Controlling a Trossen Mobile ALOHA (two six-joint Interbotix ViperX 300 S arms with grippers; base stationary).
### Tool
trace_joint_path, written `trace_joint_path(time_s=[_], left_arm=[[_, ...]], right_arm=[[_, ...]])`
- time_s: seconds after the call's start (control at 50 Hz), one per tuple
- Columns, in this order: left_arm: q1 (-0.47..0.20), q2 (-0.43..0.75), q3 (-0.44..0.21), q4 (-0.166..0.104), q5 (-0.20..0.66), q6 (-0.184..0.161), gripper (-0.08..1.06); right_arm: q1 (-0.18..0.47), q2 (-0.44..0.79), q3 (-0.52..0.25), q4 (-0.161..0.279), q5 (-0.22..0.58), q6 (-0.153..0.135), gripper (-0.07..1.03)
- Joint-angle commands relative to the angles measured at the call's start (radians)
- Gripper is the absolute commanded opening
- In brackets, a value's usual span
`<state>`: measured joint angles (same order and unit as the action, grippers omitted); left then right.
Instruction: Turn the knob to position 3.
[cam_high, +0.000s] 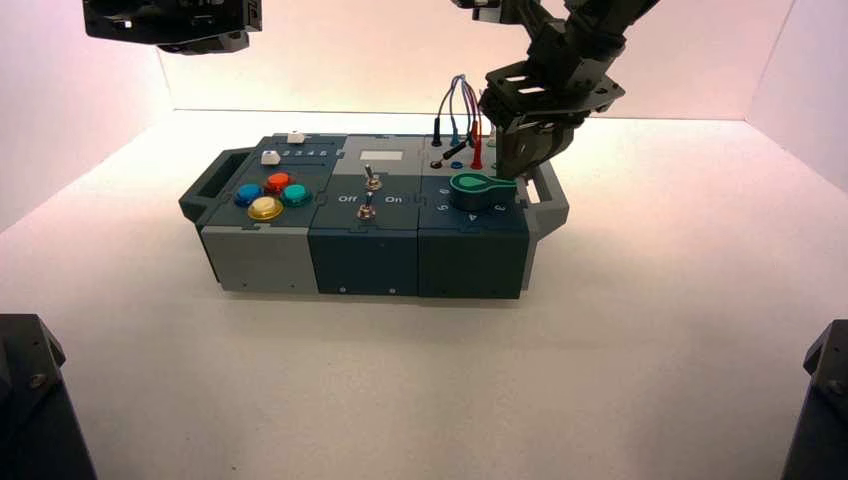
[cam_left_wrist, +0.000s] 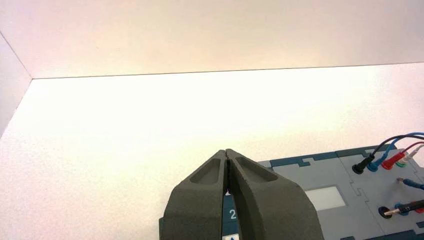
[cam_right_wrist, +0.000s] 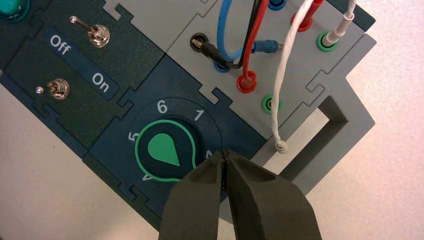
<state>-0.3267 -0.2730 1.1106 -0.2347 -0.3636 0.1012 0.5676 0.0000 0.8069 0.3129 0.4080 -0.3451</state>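
Observation:
The knob (cam_right_wrist: 165, 150), a dark dial with a green rim and a green teardrop pointer, sits on the box's dark blue right module (cam_high: 478, 187). White digits 6, 1 and 5 ring it plainly. Its pointer tip aims at the stretch of the ring covered by my right gripper's finger, so position 3 is hidden. My right gripper (cam_right_wrist: 225, 154) is shut on nothing, its tips just beside the knob's rim on the side toward the grey handle (cam_high: 520, 165). My left gripper (cam_left_wrist: 226, 151) is shut and hangs high over the box's back left, parked (cam_high: 175, 25).
Two metal toggle switches (cam_right_wrist: 98, 36) (cam_right_wrist: 60, 88) flank the Off/On lettering. Plugged wires (cam_right_wrist: 250, 45) crowd the grey panel behind the knob. The grey handle (cam_right_wrist: 325, 135) juts off the box's right end. Coloured push buttons (cam_high: 272, 195) and white sliders (cam_high: 270, 157) fill the left module.

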Motion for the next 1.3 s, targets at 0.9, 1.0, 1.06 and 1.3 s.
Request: trace_joint_path(time_s=[0.9, 1.0, 1.06, 1.3], left_arm=[[-0.005, -0.003, -0.026, 0.002, -0.005, 0.003, -0.03], [-0.005, -0.003, -0.026, 0.002, -0.005, 0.003, -0.03], [-0.005, -0.003, -0.026, 0.000, -0.005, 0.003, -0.03], [-0.003, -0.002, -0.028, 0.002, -0.005, 0.005, -0.03]], right_arm=[[0.006, -0.058, 0.005, 0.003, 0.021, 0.012, -0.02], [0.006, -0.058, 0.003, 0.005, 0.023, 0.012, -0.02], [0.006, -0.060, 0.005, 0.005, 0.025, 0.014, -0.02], [0.009, -0.060, 0.003, 0.006, 0.031, 0.018, -0.02]])
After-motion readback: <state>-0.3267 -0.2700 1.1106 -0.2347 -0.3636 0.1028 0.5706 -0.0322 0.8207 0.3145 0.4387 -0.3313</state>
